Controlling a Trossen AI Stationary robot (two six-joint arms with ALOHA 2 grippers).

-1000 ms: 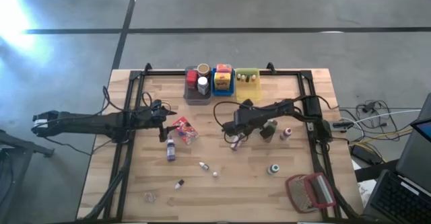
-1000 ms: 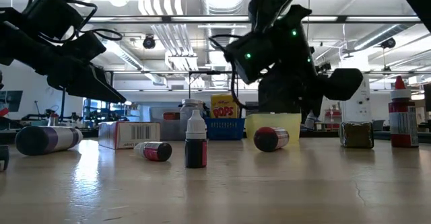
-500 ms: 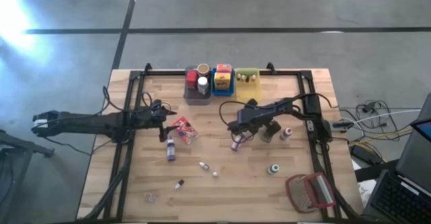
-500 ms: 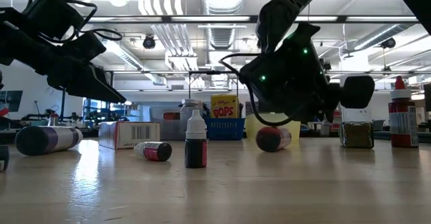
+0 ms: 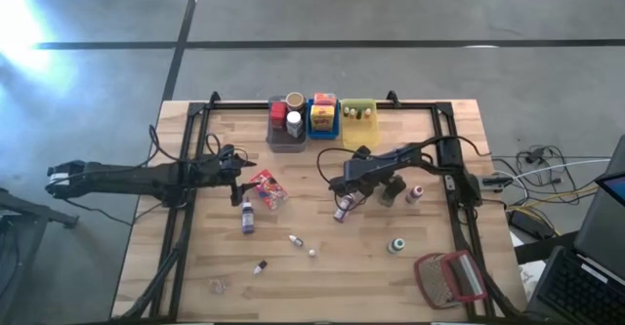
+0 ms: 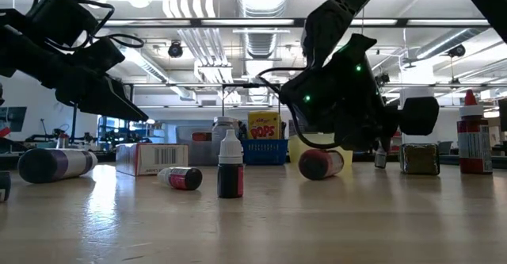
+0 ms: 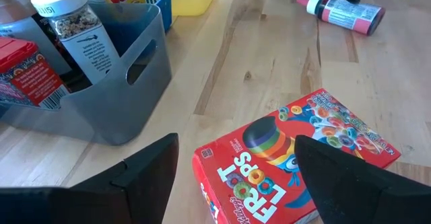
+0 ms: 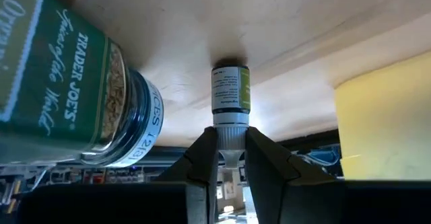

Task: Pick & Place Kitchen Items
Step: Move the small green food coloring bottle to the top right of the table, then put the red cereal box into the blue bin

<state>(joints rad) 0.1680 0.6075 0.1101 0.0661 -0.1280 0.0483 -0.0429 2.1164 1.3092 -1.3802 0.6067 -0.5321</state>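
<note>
Grey concrete floor (image 5: 410, 13) all round, a dark seam line crossing it beyond the light wooden table (image 5: 322, 276). Bright glare far left. Overhead, white ducts and pipes (image 6: 198, 34) run under the ceiling. Cables (image 5: 532, 159) trail off right.

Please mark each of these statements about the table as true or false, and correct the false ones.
1. The right pincer grips the cap of a small green-labelled bottle. True.
2. The left pincer holds the red cereal box. False: it is open above the box.
3. The grey bin holds a spice jar. True.
4. The purple bottle stands in the yellow bin. False: it lies on the table.
</note>
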